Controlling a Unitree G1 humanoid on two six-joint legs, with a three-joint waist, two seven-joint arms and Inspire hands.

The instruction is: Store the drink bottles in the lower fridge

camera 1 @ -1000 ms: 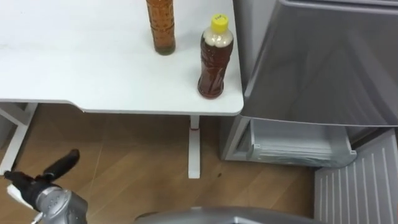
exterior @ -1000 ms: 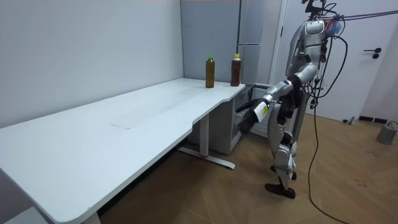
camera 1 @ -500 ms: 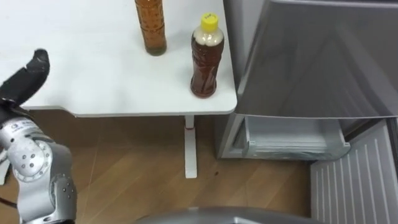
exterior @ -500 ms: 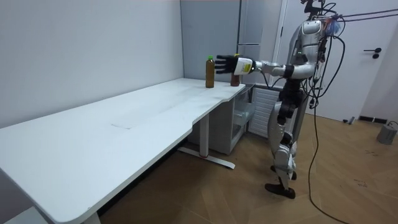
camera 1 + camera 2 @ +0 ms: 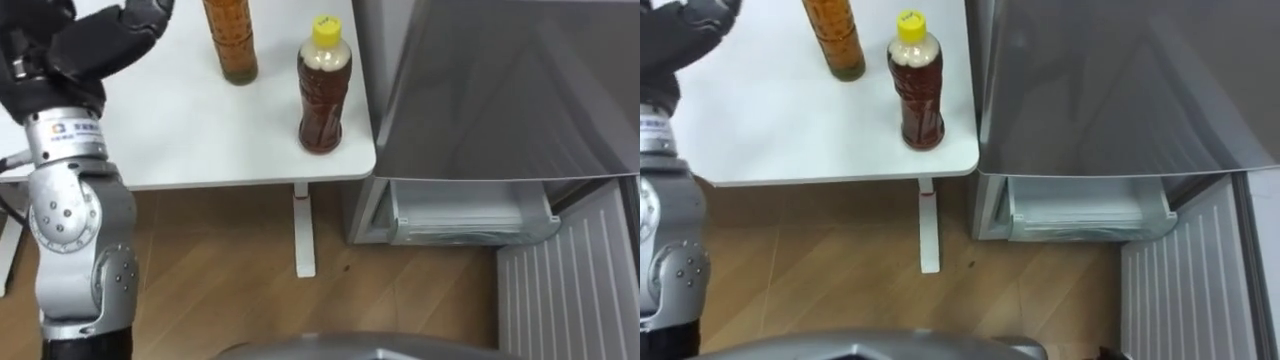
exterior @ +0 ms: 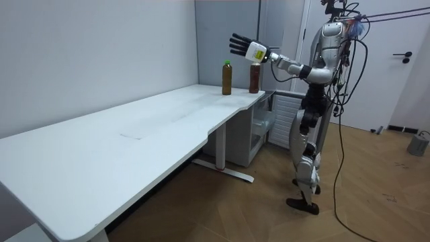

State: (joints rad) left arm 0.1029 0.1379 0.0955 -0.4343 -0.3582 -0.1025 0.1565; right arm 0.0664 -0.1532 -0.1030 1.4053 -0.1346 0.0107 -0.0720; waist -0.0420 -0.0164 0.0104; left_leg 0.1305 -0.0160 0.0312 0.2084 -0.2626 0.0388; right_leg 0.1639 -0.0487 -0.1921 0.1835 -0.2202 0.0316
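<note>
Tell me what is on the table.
Two drink bottles stand near the table's corner by the fridge: a yellow-capped bottle and a green-capped bottle. The left hand hides part of the tabletop.

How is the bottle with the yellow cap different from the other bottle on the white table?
The yellow-capped bottle holds a darker, reddish-brown drink; the other bottle holds lighter amber. The yellow-capped bottle stands at the table corner next to the fridge; the other bottle stands farther from it. One cap is yellow; the other bottle's is green in the room view. Both stand upright and capped.
</note>
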